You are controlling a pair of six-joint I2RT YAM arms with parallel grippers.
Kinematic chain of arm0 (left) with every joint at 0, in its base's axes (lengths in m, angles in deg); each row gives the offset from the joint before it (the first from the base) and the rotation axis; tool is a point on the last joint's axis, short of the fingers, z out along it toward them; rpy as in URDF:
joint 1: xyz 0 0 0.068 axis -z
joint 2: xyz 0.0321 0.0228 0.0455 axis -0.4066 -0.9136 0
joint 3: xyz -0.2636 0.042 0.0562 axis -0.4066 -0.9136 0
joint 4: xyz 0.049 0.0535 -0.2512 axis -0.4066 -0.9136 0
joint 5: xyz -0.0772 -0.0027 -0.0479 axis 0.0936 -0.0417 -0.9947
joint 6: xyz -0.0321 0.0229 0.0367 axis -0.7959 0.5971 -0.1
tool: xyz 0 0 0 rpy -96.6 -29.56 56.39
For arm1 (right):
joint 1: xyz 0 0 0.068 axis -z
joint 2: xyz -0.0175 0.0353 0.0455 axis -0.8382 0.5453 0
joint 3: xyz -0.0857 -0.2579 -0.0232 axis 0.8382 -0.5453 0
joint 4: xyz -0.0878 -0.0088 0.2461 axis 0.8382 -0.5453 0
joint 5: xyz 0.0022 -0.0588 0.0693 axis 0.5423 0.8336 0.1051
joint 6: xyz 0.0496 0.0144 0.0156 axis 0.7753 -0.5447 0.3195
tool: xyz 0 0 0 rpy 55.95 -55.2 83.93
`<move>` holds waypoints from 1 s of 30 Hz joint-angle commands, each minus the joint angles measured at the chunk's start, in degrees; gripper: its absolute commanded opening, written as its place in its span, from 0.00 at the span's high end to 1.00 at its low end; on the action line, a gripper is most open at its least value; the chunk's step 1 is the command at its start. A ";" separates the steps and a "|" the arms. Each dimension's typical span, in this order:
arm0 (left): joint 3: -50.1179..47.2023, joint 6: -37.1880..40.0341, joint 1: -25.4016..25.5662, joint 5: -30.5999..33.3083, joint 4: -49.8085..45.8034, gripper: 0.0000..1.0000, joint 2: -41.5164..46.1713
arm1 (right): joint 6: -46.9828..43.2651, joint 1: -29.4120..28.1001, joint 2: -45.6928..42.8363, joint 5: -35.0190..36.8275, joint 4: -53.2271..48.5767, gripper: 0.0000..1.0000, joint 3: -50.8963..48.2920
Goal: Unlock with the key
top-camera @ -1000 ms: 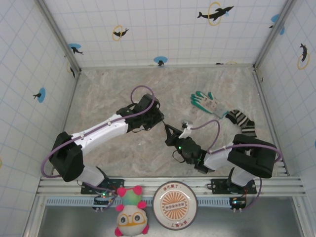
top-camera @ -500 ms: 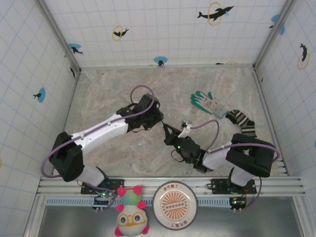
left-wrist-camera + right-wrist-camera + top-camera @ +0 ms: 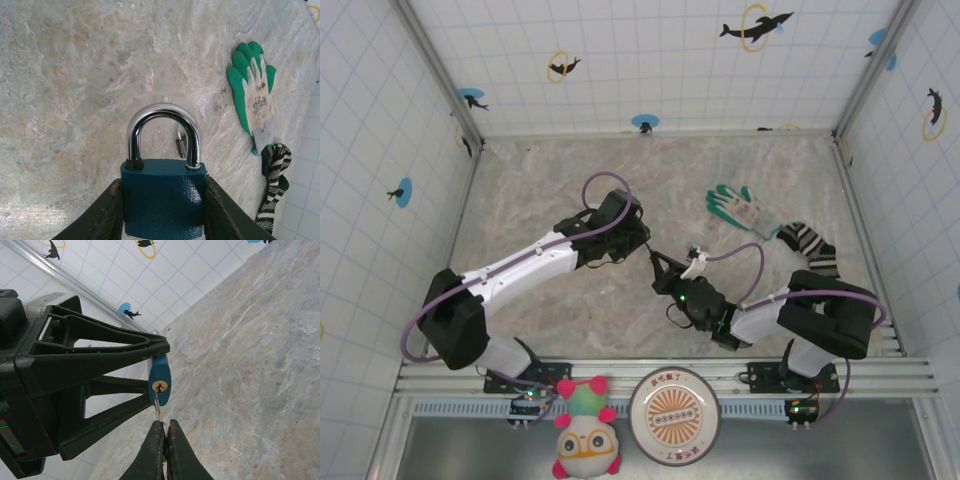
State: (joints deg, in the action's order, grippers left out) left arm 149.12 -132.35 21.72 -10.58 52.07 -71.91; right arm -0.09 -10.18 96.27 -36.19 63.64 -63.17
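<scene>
My left gripper is shut on a small blue padlock, one finger on each side of its body, with the silver shackle pointing away from the wrist. In the right wrist view the padlock turns its brass keyhole toward my right gripper. That gripper is shut on the key. Its silver blade reaches up with the tip at the keyhole, and its head is hidden between the fingers. In the top view the two grippers meet mid-table, left and right.
A green-and-white glove and a black-and-white striped sock lie to the right at the back. A small silvery metal piece lies on the marble beyond the shackle. Tiled walls close in the table on three sides.
My right gripper has edged slightly left toward the padlock. The left arm and the padlock have edged slightly left too.
</scene>
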 commanded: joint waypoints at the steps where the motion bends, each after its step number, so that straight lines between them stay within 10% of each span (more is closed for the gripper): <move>1: 1.03 -1.15 0.43 1.37 0.58 0.76 1.85 | 0.96 -0.32 0.19 1.07 0.78 1.00 1.66; 30: 1.01 -0.79 0.38 0.68 1.17 0.75 1.59 | 1.78 0.75 0.79 0.04 0.58 1.00 2.18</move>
State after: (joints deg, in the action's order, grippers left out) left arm 149.14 -132.35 21.72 -10.62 52.09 -71.70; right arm 0.89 -9.74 96.27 -37.02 62.85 -62.58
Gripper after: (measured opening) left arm 0.389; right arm 0.060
